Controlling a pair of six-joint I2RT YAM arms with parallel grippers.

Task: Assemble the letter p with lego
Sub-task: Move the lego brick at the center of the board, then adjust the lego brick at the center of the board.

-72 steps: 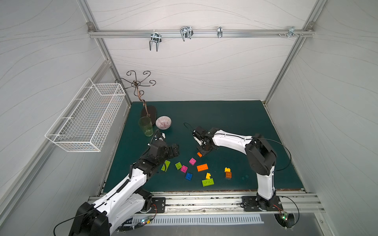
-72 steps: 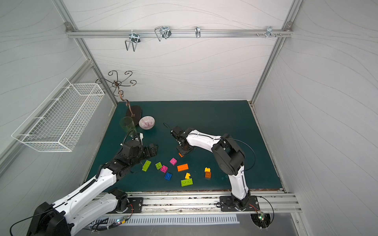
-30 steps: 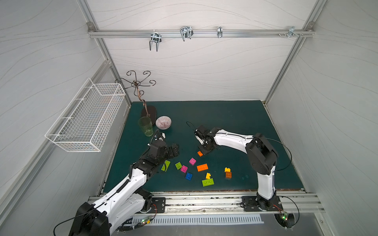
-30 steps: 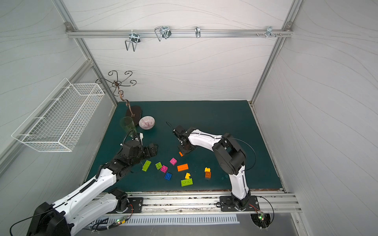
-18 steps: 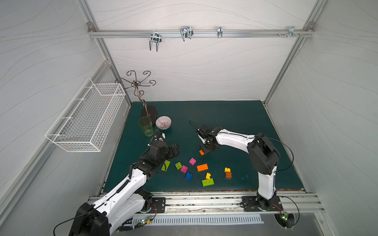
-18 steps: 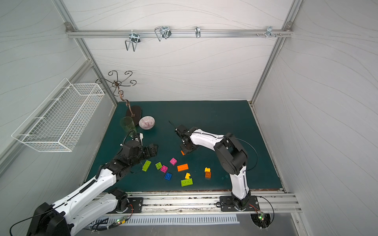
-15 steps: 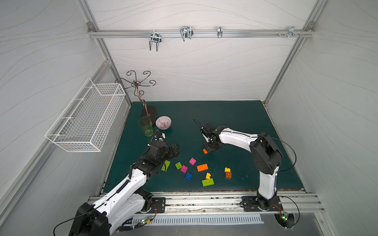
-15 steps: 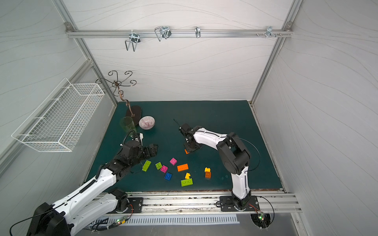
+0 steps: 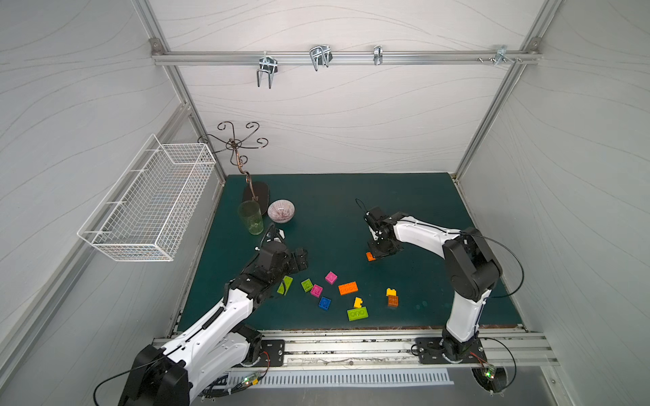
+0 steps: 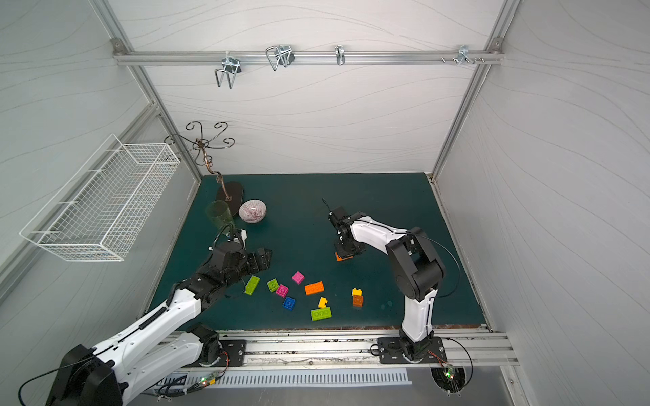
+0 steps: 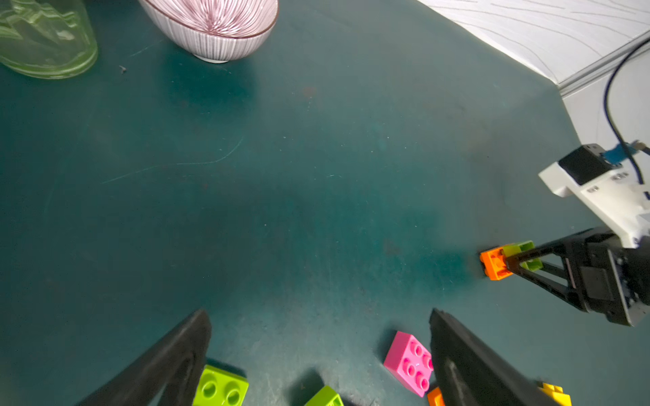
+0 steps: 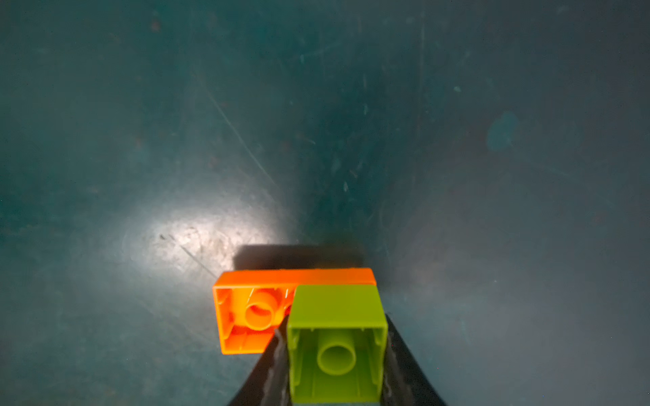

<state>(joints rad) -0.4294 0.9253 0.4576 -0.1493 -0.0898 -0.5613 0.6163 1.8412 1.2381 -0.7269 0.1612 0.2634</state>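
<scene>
My right gripper [image 12: 336,327] is shut on a lime green brick [image 12: 336,305] that is joined to an orange brick [image 12: 253,313]; both show their hollow undersides. In a top view the orange brick [image 9: 370,256] pokes out beside the right gripper [image 9: 381,251], low over the green mat's middle. Several loose lego bricks lie near the front, among them a magenta one [image 9: 331,277], an orange oblong [image 9: 348,288], a blue one [image 9: 324,303] and a lime oblong [image 9: 357,313]. My left gripper [image 11: 320,314] hangs open above their left end, with nothing between its fingers.
A pink striped bowl [image 9: 281,211], a green glass [image 9: 250,217] and a metal hook stand [image 9: 255,192] stand at the back left of the mat. A white wire basket [image 9: 147,207] hangs on the left wall. A yellow-on-orange stack [image 9: 392,297] sits front right.
My right gripper has carried the joined orange and green bricks to the right, away from the loose pile. The left arm has stayed still.
</scene>
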